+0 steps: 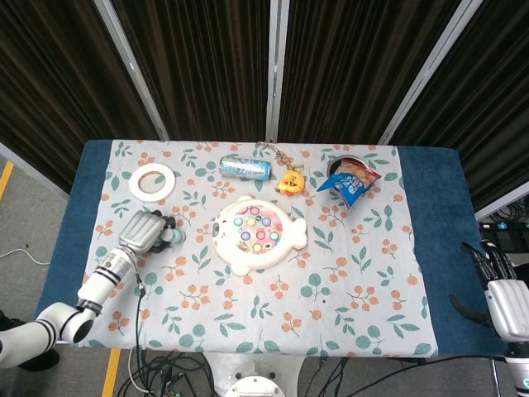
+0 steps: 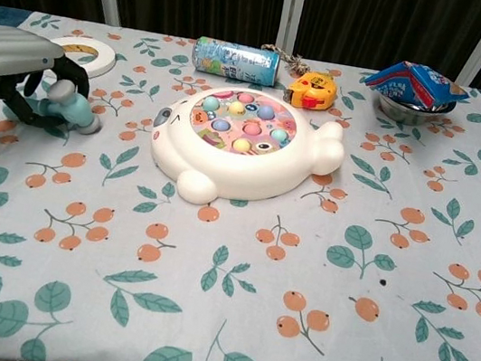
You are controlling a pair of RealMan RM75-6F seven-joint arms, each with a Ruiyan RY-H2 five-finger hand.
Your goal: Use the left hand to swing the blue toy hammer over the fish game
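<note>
The white fish game [image 1: 258, 234] [image 2: 242, 144], with coloured knobs in its round top, sits mid-table. The blue toy hammer [image 1: 169, 236] [image 2: 70, 110] is low over the cloth at the table's left, well left of the game. My left hand [image 1: 142, 231] [image 2: 12, 62] arches over it, fingers curled around the handle, and the head pokes out to the right. My right hand [image 1: 504, 285] hangs off the table's right edge with fingers spread and nothing in them. It does not show in the chest view.
A white tape ring [image 1: 152, 180] lies behind my left hand. A blue can [image 1: 245, 167] on its side and a yellow toy [image 1: 289, 181] lie behind the game. A snack bag in a bowl [image 1: 351, 179] stands at the back right.
</note>
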